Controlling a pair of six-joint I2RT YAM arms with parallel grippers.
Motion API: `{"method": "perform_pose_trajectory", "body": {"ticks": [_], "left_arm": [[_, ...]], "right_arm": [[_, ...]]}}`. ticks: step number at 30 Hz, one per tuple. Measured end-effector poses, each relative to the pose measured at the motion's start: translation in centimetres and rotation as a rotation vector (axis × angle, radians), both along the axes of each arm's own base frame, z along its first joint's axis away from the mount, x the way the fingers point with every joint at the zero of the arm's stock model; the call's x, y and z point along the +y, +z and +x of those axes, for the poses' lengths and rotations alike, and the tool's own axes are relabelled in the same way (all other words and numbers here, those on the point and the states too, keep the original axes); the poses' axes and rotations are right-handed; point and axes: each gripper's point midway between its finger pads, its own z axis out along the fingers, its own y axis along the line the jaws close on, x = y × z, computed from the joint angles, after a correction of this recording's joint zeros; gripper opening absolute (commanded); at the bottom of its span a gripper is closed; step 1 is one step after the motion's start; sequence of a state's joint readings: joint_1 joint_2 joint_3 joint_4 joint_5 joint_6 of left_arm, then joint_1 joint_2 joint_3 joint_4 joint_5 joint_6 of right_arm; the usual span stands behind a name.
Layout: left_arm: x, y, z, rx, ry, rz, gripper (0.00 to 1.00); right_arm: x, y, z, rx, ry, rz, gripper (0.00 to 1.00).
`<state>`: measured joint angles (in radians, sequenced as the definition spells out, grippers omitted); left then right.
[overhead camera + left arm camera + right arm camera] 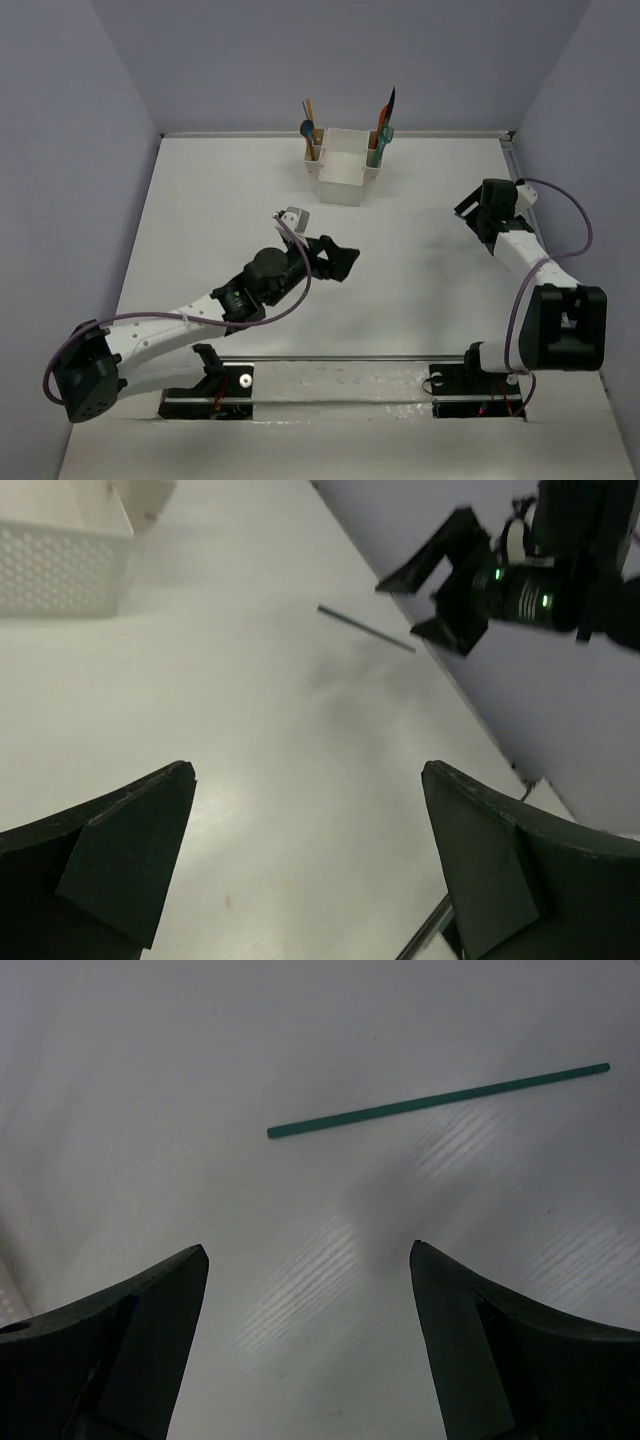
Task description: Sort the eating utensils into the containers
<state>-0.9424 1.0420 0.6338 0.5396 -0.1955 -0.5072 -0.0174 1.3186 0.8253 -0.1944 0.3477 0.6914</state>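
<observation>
We see the right gripper (308, 1260) with its matte black wedge fingers spread wide and empty, hovering over a slim teal plastic chopstick (438, 1100) lying flat on the smooth white table (220, 200); the left gripper (308, 780) gapes likewise (nothing between its fingers); farther off stands the white perforated plastic caddy (340, 185), coloured utensils (383, 125) upright in both narrow side compartments.

No writing, label, brand mark or number can be read in any of the three views: not on the white caddy (340, 190), the left arm (170, 330), the right arm (565, 325) or the bench (420, 270).
</observation>
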Motion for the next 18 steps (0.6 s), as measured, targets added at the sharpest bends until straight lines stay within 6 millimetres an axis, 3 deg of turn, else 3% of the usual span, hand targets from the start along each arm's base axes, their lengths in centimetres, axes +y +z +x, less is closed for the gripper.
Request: {"method": "perform_pose_trajectory", "body": {"ticks": [2,4,11,14,18], "left_arm": [[0.0,-3.8,-1.9,0.053,-0.040,0.067,0.99],[0.3,-4.6,-3.3,0.058,-0.066,0.068,0.99],[1.8,0.0,-5.1,-0.042,-0.088,-0.073,0.99],[2.0,0.5,-5.3,-0.060,-0.094,-0.083,0.99],[2.2,-0.4,-5.3,-0.058,-0.093,-0.061,0.99]], "right_arm": [[-1.4,-0.6,0.8,0.020,-0.045,0.007,0.87],[-3.0,-1.7,1.4,0.053,-0.092,0.010,0.87],[-6.6,-4.1,1.5,0.130,-0.204,0.027,0.86],[-8.1,-4.9,1.8,0.146,-0.249,0.044,0.84],[-9.0,-6.7,1.5,0.201,-0.281,0.061,0.83]]}}
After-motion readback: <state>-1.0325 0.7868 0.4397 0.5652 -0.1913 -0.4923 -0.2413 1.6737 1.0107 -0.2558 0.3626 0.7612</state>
